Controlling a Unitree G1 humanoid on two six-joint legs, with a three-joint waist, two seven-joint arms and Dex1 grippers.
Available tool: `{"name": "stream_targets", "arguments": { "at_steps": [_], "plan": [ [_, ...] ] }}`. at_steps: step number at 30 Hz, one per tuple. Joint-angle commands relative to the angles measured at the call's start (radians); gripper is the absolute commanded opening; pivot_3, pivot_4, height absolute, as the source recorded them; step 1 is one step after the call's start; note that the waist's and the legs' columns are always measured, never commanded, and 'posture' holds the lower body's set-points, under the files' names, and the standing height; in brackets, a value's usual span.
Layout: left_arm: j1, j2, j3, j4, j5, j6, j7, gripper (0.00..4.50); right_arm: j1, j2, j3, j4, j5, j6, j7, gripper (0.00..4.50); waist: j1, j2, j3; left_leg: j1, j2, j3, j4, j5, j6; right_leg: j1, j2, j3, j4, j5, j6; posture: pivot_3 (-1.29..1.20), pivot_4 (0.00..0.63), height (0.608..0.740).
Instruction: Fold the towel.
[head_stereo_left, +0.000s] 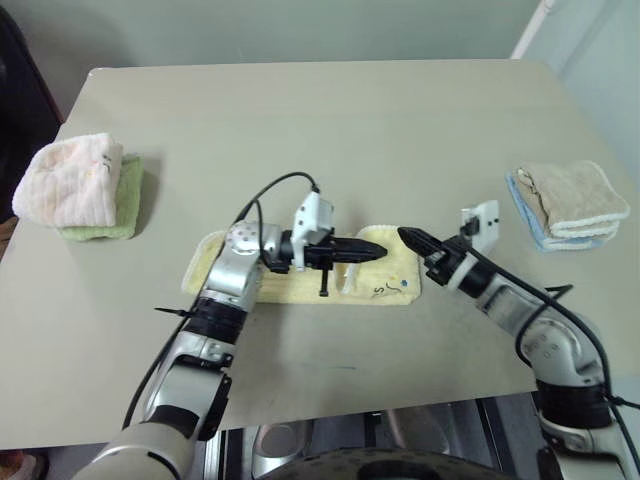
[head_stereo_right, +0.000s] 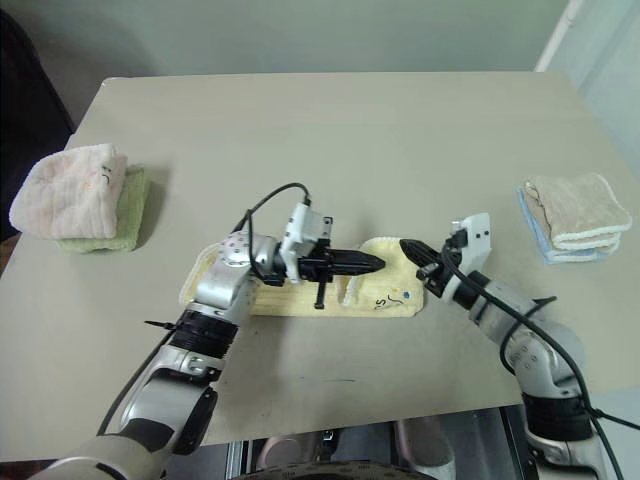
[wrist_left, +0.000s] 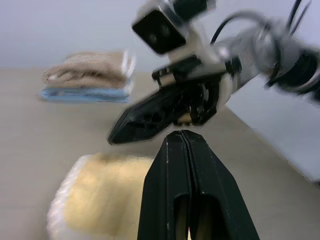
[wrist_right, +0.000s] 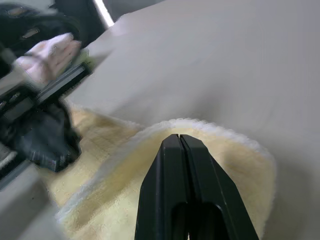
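Towel (head_stereo_left: 385, 282), pale yellow with small dark marks near its right end, is lying partly folded on the table (head_stereo_left: 330, 130), toward the near edge. Above the towel's middle the left gripper (head_stereo_left: 376, 252) is hovering, fingers clenched on nothing. At the towel's right end the right gripper (head_stereo_left: 405, 235) is pointing toward it, fingers likewise clenched and empty.

table (head_stereo_left: 330, 120): beige, square | wall (head_stereo_left: 300, 30): pale grey-green

Beige table (head_stereo_left: 330, 120), yellow towel (head_stereo_left: 385, 270) near front edge, 2 folded towel stacks (head_stereo_left: 85, 185) (head_stereo_left: 570, 205) at its sides
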Motion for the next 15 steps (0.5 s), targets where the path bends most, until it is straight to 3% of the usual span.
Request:
{"name": "stream_targets", "arguments": {
  "at_steps": [1,9,15],
  "plan": [
    [0.01,0.033,-0.031,0.012,0.065,-0.05,-0.005,0.02,0.0,0.015,0.028,0.013,-0.071,-0.016,-0.01,0.04,0.0,0.0,0.0,0.0,0.0,0.0,0.0,0.0,0.0,0.0,0.0,0.0,0.0,0.0,0.001,0.0,0.15,0.74],
    [0.127,0.16,-0.067,-0.062,0.111,0.001,-0.021,0.02,0.053,0.03,0.148,-0.001,-0.207,-0.03,0.022,0.04,-0.001,0.0,0.0,0.0,0.0,0.0,-0.002,-0.001,-0.001,-0.002,0.0,-0.001,0.0,-0.002,-0.001,0.0,0.15,0.74],
    [0.155,0.16,-0.07,-0.105,0.088,0.053,-0.009,0.02,0.071,-0.01,0.224,0.02,-0.305,-0.045,0.071,0.04,-0.001,0.0,-0.001,0.001,0.0,0.0,-0.002,-0.002,-0.001,0.0,0.0,-0.001,0.0,-0.007,-0.01,0.0,0.15,0.74]
  ]
}}
